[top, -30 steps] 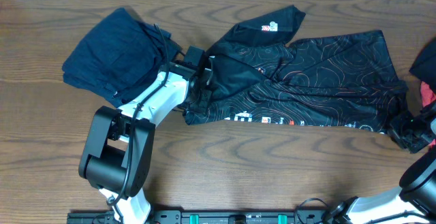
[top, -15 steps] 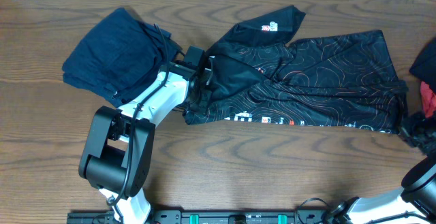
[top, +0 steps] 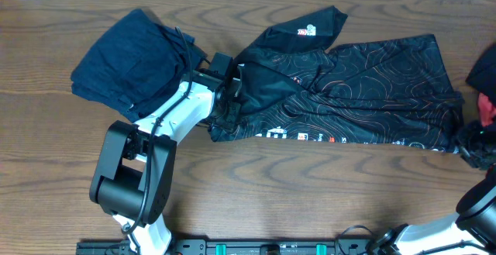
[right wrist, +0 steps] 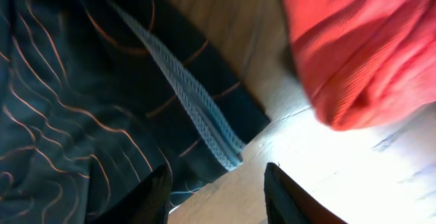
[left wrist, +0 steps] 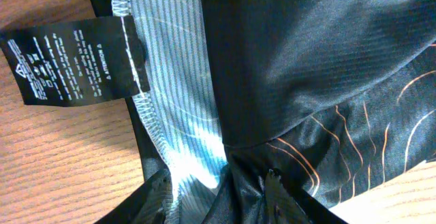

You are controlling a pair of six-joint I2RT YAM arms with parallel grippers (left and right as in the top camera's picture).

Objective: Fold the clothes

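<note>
You see the jersey (top: 364, 92) black with thin orange contour lines, its lining (left wrist: 170, 81) light-blue striped and its label (left wrist: 75, 64) black with white print, a navy garment (top: 128, 61) upper left, a red cloth (right wrist: 354, 47) far right, and the table (top: 310, 193) brown wood-grain.

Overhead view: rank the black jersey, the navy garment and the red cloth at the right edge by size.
1. black jersey
2. navy garment
3. red cloth, though the frame edge cuts it off, so its full size is unsure.

The jersey (top: 356, 92) lies spread on the table (top: 310, 185); a folded garment (top: 128, 57) lies left; another cloth (top: 484, 92) lies right.
</note>
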